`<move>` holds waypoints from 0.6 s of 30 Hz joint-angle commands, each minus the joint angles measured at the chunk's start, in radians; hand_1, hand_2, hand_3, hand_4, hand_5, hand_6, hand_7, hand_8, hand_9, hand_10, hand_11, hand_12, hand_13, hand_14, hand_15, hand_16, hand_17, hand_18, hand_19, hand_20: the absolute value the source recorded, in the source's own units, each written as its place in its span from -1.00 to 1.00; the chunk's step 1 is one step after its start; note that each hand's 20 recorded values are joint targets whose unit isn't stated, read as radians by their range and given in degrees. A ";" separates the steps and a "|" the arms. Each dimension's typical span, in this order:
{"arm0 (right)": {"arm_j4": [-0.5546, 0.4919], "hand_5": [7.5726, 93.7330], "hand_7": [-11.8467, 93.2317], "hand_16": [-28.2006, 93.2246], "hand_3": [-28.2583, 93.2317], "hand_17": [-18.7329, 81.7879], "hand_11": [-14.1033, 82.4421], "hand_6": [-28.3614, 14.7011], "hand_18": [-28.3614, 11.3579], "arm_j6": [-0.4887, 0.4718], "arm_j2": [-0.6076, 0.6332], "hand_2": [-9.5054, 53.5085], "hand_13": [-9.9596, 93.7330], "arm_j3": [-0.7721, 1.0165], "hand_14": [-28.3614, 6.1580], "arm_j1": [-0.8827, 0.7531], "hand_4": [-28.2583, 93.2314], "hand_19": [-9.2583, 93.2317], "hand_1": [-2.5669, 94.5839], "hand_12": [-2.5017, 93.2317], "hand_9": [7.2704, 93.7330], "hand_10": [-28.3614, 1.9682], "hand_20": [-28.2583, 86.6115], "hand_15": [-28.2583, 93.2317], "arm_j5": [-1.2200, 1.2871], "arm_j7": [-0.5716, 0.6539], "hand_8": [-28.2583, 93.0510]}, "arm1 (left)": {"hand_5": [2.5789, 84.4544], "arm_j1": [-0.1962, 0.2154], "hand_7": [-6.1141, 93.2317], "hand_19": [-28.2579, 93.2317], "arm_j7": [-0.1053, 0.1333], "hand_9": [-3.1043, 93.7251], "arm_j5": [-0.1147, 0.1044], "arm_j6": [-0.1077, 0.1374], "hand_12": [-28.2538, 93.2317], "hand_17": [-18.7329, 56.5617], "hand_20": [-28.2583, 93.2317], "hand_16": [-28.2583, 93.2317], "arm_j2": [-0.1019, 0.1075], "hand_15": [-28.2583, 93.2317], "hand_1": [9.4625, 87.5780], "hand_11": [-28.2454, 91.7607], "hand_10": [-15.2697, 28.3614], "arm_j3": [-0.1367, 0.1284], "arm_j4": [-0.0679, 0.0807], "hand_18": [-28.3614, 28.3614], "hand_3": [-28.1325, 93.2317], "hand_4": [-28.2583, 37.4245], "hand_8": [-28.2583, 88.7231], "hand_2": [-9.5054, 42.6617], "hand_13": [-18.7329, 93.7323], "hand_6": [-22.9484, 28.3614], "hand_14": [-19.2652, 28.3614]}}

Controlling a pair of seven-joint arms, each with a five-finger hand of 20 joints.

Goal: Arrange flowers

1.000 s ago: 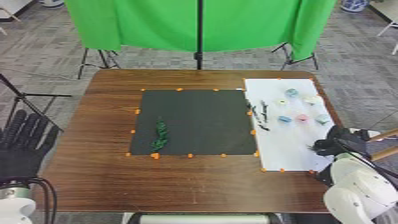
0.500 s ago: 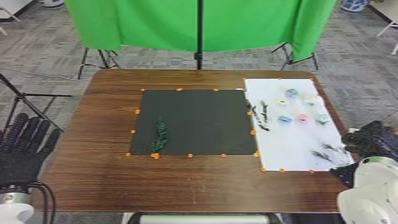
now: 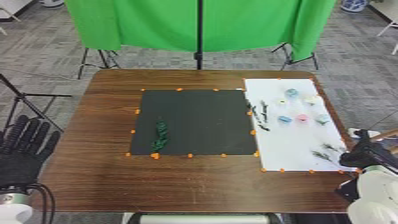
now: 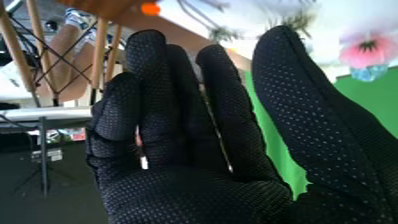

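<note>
In the head view my right hand (image 3: 361, 155) is at the white sheet's lower right edge, beside two feathery sprigs (image 3: 323, 154). The right wrist view has the same hand (image 4: 191, 200) open, its fingers extended and nothing held. My left hand (image 3: 25, 150) lies open at the table's left side. A green leafy stem (image 3: 161, 136) rests on the left part of the black mat (image 3: 200, 120). Dark thin twigs (image 3: 264, 112) and small blossoms, among them a pink flower (image 3: 302, 118) and a blue flower (image 3: 285, 119), are on the white sheet (image 3: 289, 142).
Orange markers line the mat and the sheet on the brown table (image 3: 200, 185). Beyond its far edge stands a green cloth (image 3: 249, 30) on a stand. Wooden legs (image 4: 99, 55) and a grey-white bar (image 4: 44, 114) show near the hand in the right wrist view.
My right hand has shifted slightly at the sheet's lower right edge since half a second ago. The left hand has dropped slightly from its position one second ago.
</note>
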 commanded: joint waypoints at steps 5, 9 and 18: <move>0.086 0.30 -0.39 -0.13 0.72 0.00 -0.24 0.04 -0.92 0.121 -0.041 -1.00 0.28 -0.079 -0.25 -0.023 -1.00 0.89 0.14 -0.55 0.32 -0.35 0.14 0.34 -0.061 -0.054 -0.72 | 0.09 0.005 -0.58 0.14 -0.027 -0.07 0.018 -0.004 -0.33 -0.64 -0.25 -0.64 -0.001 0.14 -0.55 -0.18 0.41 0.019 0.011 0.61 0.70 -1.00 -0.68 -0.04 -0.11 0.19 0.49; 0.097 0.44 -0.27 0.09 0.53 0.05 -0.36 0.12 -0.87 0.180 -0.037 -1.00 0.45 -0.107 -0.02 -0.013 -1.00 0.90 0.29 -0.08 0.65 -0.02 0.13 0.32 -0.089 -0.051 -0.45 | 0.10 0.004 -0.58 0.14 -0.035 -0.07 0.012 0.001 -0.33 -0.64 -0.25 -0.64 -0.001 0.14 -0.55 -0.18 0.41 0.025 0.006 0.61 0.70 -1.00 -0.68 -0.04 -0.11 0.20 0.49; 0.048 0.57 -0.11 0.14 0.61 0.18 -0.17 0.25 -0.86 0.267 -0.025 -1.00 0.61 -0.130 -0.05 0.025 -1.00 0.98 0.31 0.13 0.81 0.26 0.20 0.52 -0.096 -0.032 -0.35 | 0.10 0.005 -0.58 0.16 -0.032 -0.08 0.003 0.006 -0.33 -0.64 -0.24 -0.64 0.003 0.15 -0.55 -0.17 0.41 0.022 0.002 0.61 0.70 -1.00 -0.68 -0.04 -0.12 0.20 0.49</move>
